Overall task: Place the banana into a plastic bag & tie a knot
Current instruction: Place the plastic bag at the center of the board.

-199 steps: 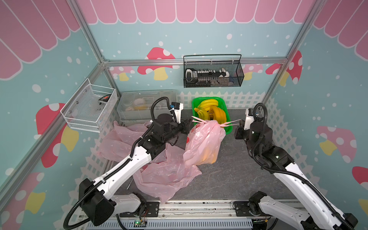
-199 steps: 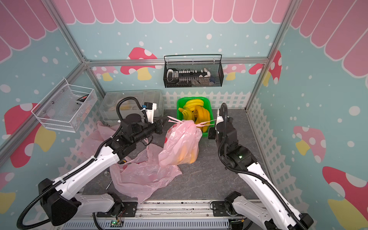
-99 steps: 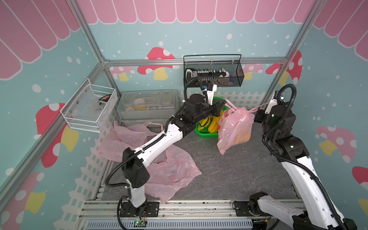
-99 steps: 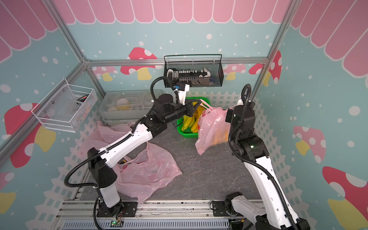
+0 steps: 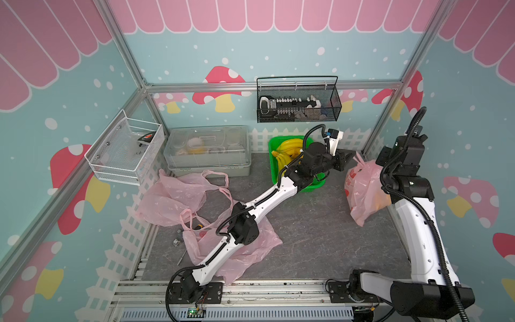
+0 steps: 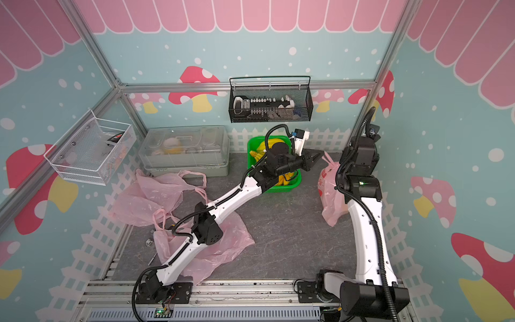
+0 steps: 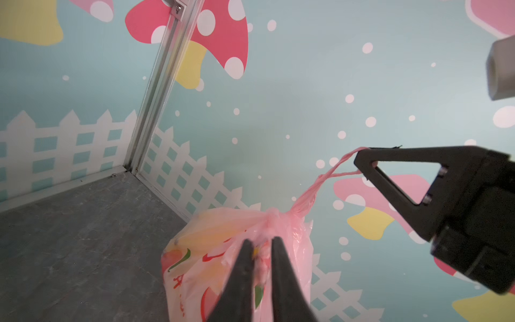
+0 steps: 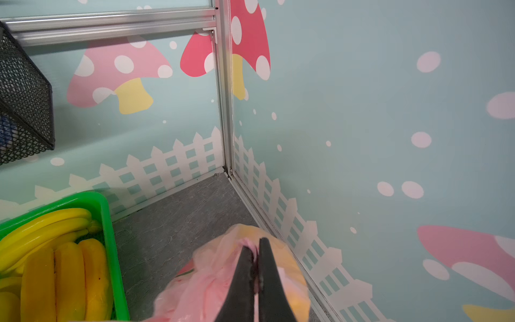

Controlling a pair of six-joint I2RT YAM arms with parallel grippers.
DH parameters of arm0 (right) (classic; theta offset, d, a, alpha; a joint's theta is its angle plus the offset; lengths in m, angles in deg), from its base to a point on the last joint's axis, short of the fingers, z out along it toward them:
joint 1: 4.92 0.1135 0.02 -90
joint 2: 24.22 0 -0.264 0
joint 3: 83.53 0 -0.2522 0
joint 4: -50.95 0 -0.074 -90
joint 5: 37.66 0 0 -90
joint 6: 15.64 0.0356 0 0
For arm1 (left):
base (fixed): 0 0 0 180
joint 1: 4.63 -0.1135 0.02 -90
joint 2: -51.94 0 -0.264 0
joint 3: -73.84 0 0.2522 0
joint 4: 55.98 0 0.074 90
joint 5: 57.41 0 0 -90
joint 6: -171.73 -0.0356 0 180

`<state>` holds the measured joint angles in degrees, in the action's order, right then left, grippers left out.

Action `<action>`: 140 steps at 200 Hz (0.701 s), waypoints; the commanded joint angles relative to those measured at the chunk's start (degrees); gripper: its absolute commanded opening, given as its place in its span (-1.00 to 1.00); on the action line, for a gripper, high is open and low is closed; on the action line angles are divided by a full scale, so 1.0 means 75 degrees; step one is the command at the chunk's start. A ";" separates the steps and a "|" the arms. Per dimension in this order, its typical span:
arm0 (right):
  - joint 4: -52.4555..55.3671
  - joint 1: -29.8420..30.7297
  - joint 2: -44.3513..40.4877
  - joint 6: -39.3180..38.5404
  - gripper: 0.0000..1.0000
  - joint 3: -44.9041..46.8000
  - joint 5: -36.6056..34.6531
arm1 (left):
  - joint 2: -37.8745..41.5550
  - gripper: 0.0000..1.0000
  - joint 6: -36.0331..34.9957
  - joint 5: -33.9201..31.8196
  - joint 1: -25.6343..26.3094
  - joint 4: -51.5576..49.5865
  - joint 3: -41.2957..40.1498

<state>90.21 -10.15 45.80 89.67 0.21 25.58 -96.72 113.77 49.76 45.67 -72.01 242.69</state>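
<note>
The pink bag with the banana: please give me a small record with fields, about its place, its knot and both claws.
pink bag: held up by one handle, apart from the green basket
content: yellow banana shows through the plastic
knot: tied at the bag's top
right claw: shut on a handle of the bag
left claw: jaws slightly apart, close to the knot; contact unclear

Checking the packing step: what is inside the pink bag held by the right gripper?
Through the translucent pink bag a yellow banana shows near its knotted top. The printed plastic covers the rest, so how many bananas it holds cannot be told.
</note>
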 commanded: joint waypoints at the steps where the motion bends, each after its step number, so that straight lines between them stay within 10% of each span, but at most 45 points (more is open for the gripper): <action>1: -0.0289 -0.0029 -0.0083 0.0227 -0.61 0.0368 0.0634 | 0.0124 -0.21 0.0171 0.0028 -0.0039 0.0666 -0.0294; 43: -0.0409 -0.0026 -0.0529 0.0523 0.06 0.1333 0.0831 | 0.0964 0.10 -0.0268 0.0005 -0.0050 -0.0471 -0.1235; 64: -0.0024 -0.0027 -0.0805 0.0584 0.93 0.1289 0.1404 | 0.2279 0.40 -0.0718 -0.0837 -0.0068 -0.1870 -0.2391; 76: 0.0176 -0.0012 -0.1061 0.0606 0.97 0.1318 0.1965 | 0.3357 0.97 -0.1050 -0.1514 -0.0095 -0.2532 -0.3680; 140: 0.0771 0.1820 -0.1860 0.0257 0.89 0.2504 0.3885 | 0.8337 0.97 -0.0724 -0.5579 -0.0582 -0.4234 -1.0468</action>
<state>92.33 -3.53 31.29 93.34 15.29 49.23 -38.67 105.42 23.03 44.47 -92.35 174.74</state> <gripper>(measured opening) 0.952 0.989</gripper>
